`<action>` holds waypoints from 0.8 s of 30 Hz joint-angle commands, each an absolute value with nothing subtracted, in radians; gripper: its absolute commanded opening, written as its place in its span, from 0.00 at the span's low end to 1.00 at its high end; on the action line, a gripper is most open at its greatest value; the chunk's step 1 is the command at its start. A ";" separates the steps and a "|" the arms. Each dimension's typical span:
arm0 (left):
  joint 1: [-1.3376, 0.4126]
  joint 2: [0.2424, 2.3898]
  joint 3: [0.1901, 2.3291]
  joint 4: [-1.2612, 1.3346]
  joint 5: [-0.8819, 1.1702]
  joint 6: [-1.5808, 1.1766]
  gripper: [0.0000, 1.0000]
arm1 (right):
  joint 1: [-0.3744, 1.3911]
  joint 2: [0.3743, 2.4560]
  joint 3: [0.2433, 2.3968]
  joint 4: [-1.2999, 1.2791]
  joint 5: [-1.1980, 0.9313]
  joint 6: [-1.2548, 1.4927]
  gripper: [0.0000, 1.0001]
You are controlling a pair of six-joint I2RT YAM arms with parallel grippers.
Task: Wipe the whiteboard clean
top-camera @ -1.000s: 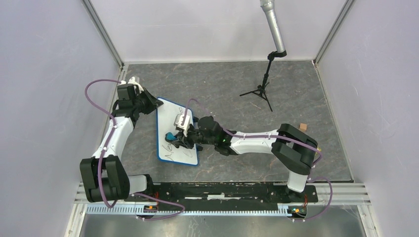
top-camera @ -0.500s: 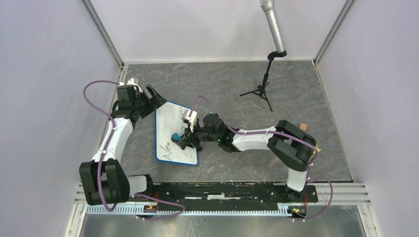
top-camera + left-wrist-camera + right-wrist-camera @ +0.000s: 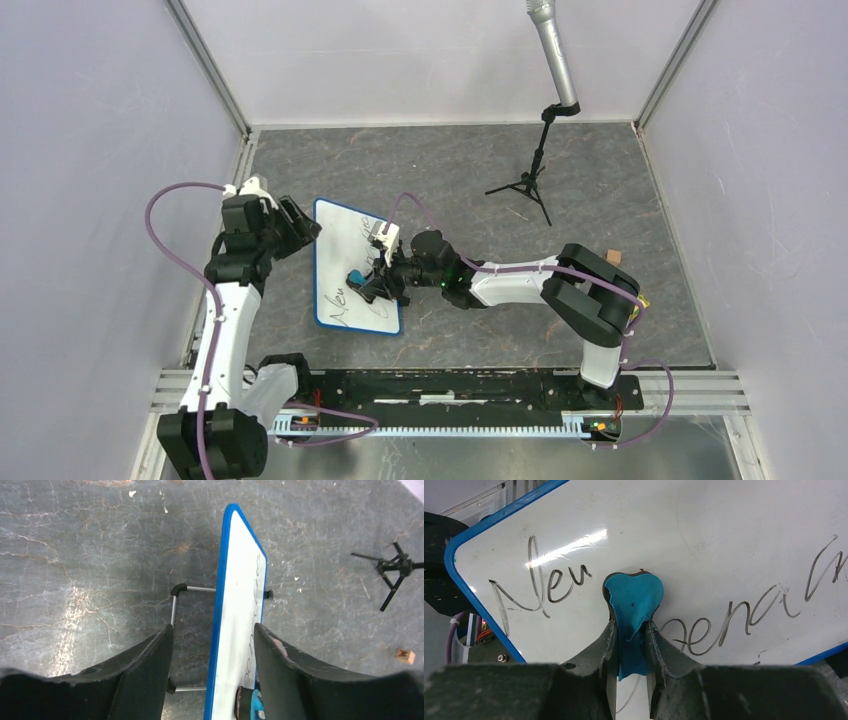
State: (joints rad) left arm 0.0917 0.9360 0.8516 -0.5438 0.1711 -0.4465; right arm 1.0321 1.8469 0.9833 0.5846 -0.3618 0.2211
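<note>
- A view from above shows two robot arms reaching over a grey, stone-patterned table (image 3: 450,170) enclosed by pale walls.
- The whiteboard (image 3: 355,265), white with a blue rim and rounded corners, lies left of the table's centre, between the two arms, with its long side running away from the robot.
- Black cursive handwriting covers part of the whiteboard's face; the right wrist camera (image 3: 724,540) shows strokes both left and right of the eraser.
- The right gripper (image 3: 362,282) reaches in from the right and sits over the near half of the board.
- From its own camera, the right gripper (image 3: 630,625) has its fingers pinched tightly on a blue eraser (image 3: 634,597), squeezing its soft material into a heart-like shape.
- The eraser's far end presses against the board's face, between two written words.
- The left gripper (image 3: 298,222) is at the board's far left corner.
- From its own camera, the left gripper (image 3: 214,630) has its fingers spread wide, with the blue edge of the whiteboard (image 3: 239,605) running between them; neither finger appears to touch it.
- A thin metal frame with black corner pieces shows beneath the board's left side.
- A small black tripod (image 3: 530,185) holding a silver microphone (image 3: 550,50) stands at the far right of the table, well apart from the board.
- A small wooden block (image 3: 613,257) lies by the right arm's elbow.
</note>
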 commanded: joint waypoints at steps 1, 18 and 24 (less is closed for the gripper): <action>0.090 0.926 0.816 -0.572 0.232 -0.377 0.62 | 1.042 1.844 0.999 0.634 -0.366 0.243 0.05; 0.083 0.914 0.740 -0.510 0.344 -0.366 0.07 | 1.095 1.873 1.117 0.490 -0.333 0.157 0.05; 0.075 0.895 0.728 -0.496 0.338 -0.371 0.02 | 1.169 1.871 1.180 0.484 -0.348 0.169 0.05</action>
